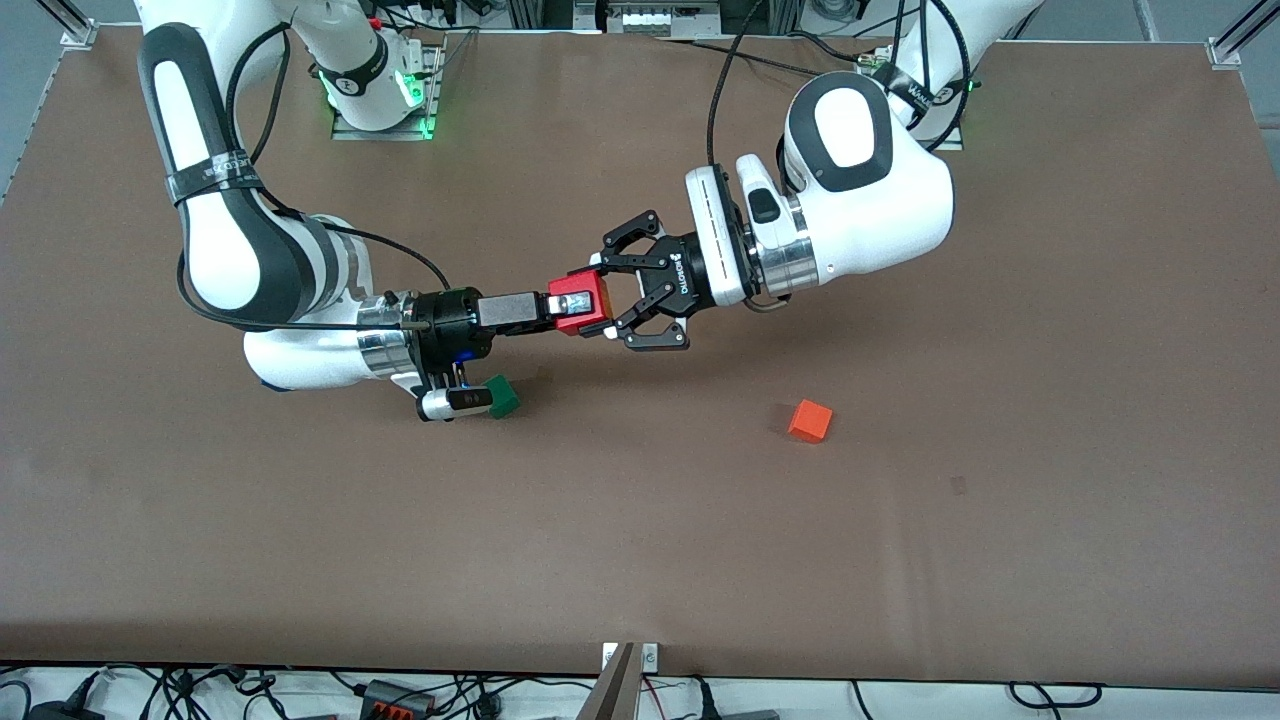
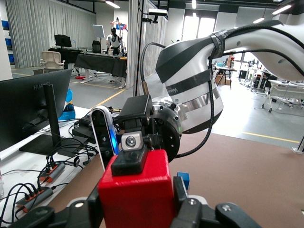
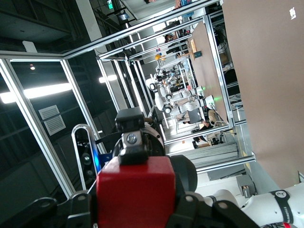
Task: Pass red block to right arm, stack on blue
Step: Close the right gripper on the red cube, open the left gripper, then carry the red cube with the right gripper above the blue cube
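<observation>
I see the red block [image 1: 581, 303] held in the air over the middle of the table [image 1: 640, 560], between both grippers. The right gripper [image 1: 568, 307] has its slim fingers pinched on it; the left gripper [image 1: 628, 290] has its black claws spread around the block, and I can't tell whether they touch it. A green cube [image 1: 503, 396] sits on the table just beside the right wrist, partly hidden by it. An orange cube [image 1: 810, 421] lies well apart, nearer the front camera toward the left arm's end. In the left wrist view a bit of blue cube [image 2: 183, 179] peeks past the red block.
</observation>
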`<action>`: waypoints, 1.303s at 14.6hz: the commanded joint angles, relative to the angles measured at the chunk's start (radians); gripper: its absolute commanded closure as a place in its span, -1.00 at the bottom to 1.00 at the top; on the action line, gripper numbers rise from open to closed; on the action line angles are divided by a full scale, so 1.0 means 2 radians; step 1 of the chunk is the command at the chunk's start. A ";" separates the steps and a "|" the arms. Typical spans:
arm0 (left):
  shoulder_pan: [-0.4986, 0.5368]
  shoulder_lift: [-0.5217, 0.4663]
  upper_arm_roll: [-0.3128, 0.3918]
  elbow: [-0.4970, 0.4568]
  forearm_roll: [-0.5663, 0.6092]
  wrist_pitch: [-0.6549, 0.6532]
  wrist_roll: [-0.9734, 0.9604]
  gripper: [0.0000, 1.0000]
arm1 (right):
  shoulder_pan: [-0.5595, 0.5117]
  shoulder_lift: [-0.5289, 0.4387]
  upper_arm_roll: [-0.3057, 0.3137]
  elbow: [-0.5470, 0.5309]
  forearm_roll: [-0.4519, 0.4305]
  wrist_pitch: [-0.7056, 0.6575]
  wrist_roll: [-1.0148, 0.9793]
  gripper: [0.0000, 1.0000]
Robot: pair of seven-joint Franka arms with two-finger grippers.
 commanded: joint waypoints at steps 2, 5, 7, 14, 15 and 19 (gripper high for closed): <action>0.005 -0.001 -0.004 -0.004 -0.011 0.001 0.029 -1.00 | 0.004 0.013 -0.003 0.034 0.008 0.007 0.014 1.00; 0.023 -0.003 -0.004 -0.006 -0.011 -0.045 0.028 -1.00 | 0.004 0.026 -0.003 0.050 0.004 0.010 0.014 1.00; 0.044 -0.003 -0.003 -0.006 -0.008 -0.089 0.028 -1.00 | -0.002 0.028 -0.006 0.050 -0.016 0.006 0.014 1.00; 0.101 0.016 0.009 -0.011 0.064 -0.230 0.002 -1.00 | -0.071 0.027 -0.007 0.041 -0.145 -0.045 0.017 1.00; 0.101 0.021 0.011 -0.009 0.082 -0.243 -0.015 -1.00 | -0.087 0.027 -0.008 0.039 -0.179 -0.061 0.021 1.00; 0.115 0.026 0.048 -0.008 0.168 -0.349 -0.092 -1.00 | -0.135 0.024 -0.008 0.038 -0.369 -0.090 0.019 1.00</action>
